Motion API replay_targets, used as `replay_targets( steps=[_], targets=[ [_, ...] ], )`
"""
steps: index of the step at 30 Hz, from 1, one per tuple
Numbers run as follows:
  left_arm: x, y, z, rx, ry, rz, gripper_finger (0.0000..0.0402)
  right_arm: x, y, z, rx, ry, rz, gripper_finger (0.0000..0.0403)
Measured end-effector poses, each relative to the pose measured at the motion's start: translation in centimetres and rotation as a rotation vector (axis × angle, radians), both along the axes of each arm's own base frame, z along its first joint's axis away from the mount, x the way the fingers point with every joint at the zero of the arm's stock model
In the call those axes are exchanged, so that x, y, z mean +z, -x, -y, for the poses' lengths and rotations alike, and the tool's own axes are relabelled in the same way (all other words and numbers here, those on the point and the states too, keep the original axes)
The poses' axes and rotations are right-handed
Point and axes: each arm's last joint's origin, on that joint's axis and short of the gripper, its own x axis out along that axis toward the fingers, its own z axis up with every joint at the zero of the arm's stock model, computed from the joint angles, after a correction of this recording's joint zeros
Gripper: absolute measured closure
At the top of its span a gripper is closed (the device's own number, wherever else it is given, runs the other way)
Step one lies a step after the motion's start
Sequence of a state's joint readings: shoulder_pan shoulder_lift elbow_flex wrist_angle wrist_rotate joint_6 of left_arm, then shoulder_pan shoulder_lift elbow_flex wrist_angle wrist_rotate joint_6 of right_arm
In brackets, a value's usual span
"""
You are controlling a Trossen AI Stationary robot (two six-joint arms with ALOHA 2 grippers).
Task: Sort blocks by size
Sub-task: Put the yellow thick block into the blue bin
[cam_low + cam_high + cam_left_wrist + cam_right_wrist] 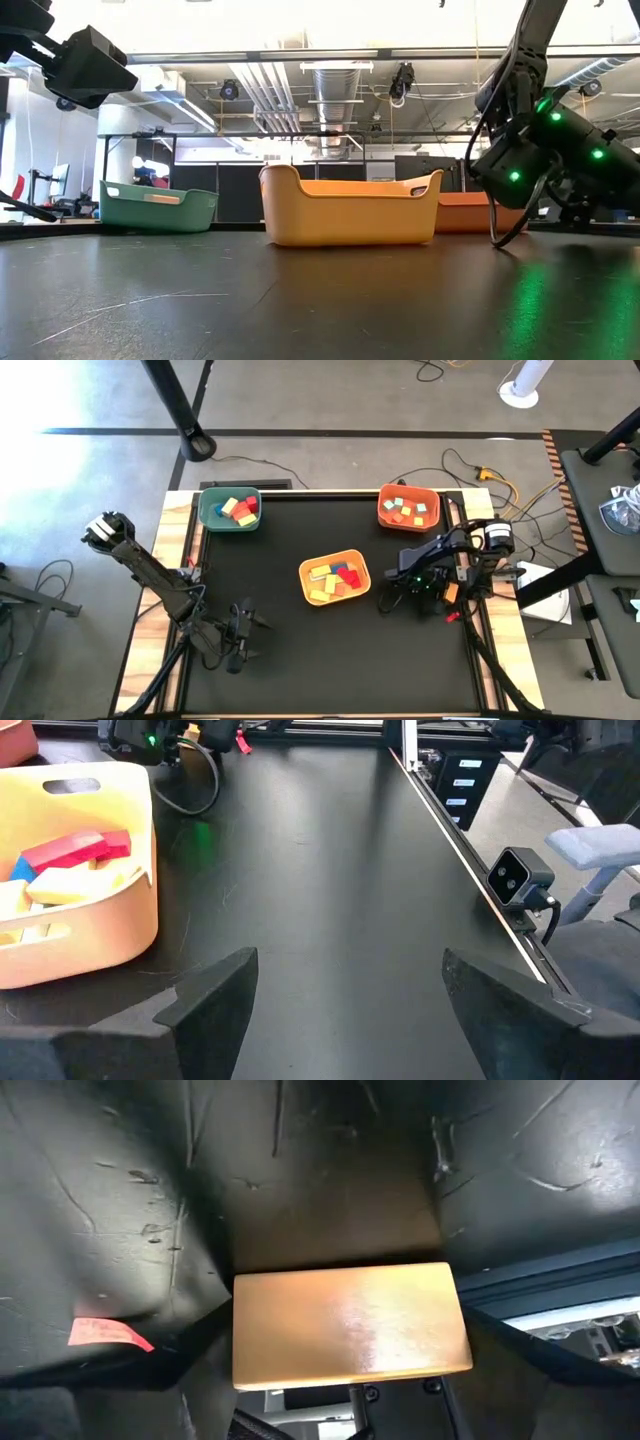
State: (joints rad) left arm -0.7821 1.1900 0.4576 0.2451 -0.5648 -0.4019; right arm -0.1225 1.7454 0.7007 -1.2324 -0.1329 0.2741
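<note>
All the blocks (pixel 335 579) but one lie in bins; the right tool (pixel 385 600), holding that one, sits right of the centre yellow bin (pixel 305 570), nearer than the open left tool (pixel 247 636) at lower left

Nothing legible anywhere: the small red tag (pixel 108 1334) in the right wrist view carries marks too faint to read, and the bins, blocks and desk bear no lettering.

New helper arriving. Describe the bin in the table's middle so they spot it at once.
On the black table stand three bins. The yellow bin sits alone mid-table, left of the right gripper. The green bin and orange bin sit at the far corners.
</note>
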Motion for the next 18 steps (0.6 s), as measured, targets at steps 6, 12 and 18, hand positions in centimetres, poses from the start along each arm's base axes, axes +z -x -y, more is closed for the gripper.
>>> replay_targets(
  steps=[6,12,18],
  targets=[
    [0.0,0.0,0.0,0.002,0.001,0.001,0.0099,1.7,-0.9,0.3,0.034,0.056,0.091,0.0121],
    [0.0,0.0,-0.1,0.013,-0.017,0.008,0.0099,7.0,-2.1,1.4,0.064,0.243,0.331,0.0121],
    [-0.8,-0.4,-0.2,0.078,-0.077,0.002,0.0099,14.1,-3.6,1.9,0.067,0.504,0.763,0.0122]
  ],
)
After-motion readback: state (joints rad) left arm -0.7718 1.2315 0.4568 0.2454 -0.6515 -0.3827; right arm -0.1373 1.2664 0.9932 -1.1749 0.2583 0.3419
